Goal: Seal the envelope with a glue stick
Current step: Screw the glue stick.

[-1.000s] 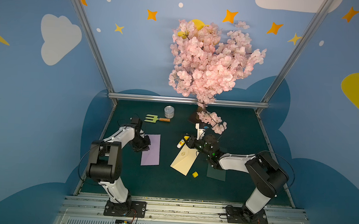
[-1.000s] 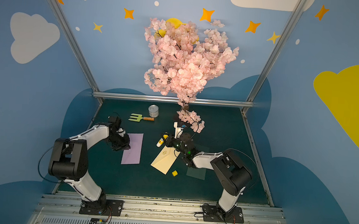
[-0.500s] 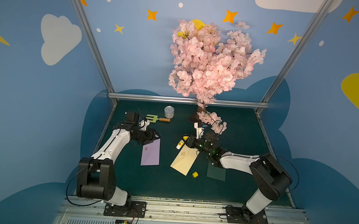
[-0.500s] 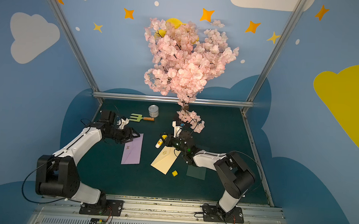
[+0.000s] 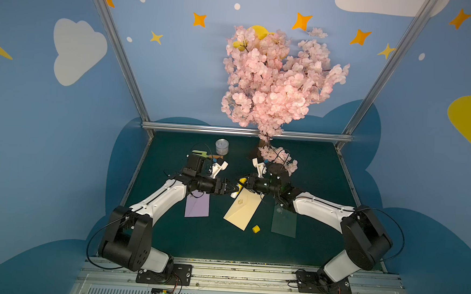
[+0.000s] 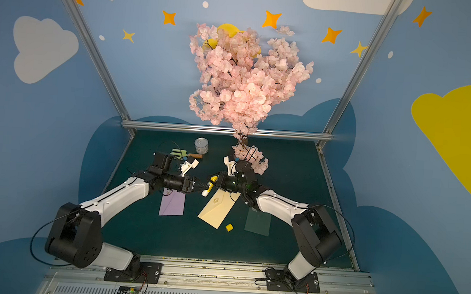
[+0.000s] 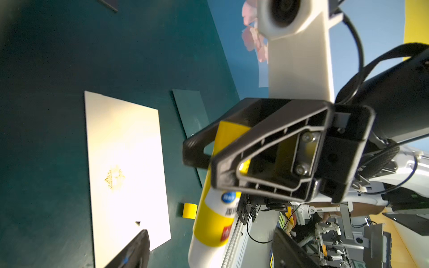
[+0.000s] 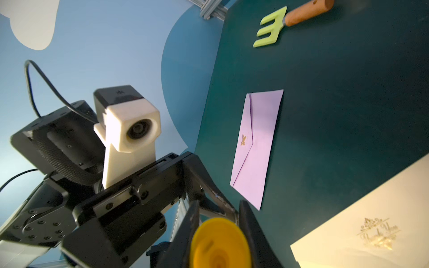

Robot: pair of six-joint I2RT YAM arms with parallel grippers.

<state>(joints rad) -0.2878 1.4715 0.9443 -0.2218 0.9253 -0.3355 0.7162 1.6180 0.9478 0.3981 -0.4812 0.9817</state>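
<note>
R gripper (image 7: 206,162) is clamping the stick (image 7: 212,222) by its yellow upper half, a jaw pressing on each side. Stick is hanging tilted in the air, white end down, over the far corner of the envelope (image 5: 243,212); can't tell if the tip is touching paper. L gripper (image 7: 209,251) is facing R gripper w/ jaws spread wide. Its fingers (image 7: 132,250) are flanking the stick's white end w/o gripping it. Envelope is lying flat & skewed on the mat (image 5: 222,247), gold emblem up, btw. a lilac envelope (image 5: 197,208) & a dark green envelope (image 5: 283,222). Small yellow cap (image 5: 256,229) is sitting on the mat just beside the envelope's near corner. Rake (image 5: 199,153) & tin (image 5: 222,147) are sitting behind the L arm.
</note>
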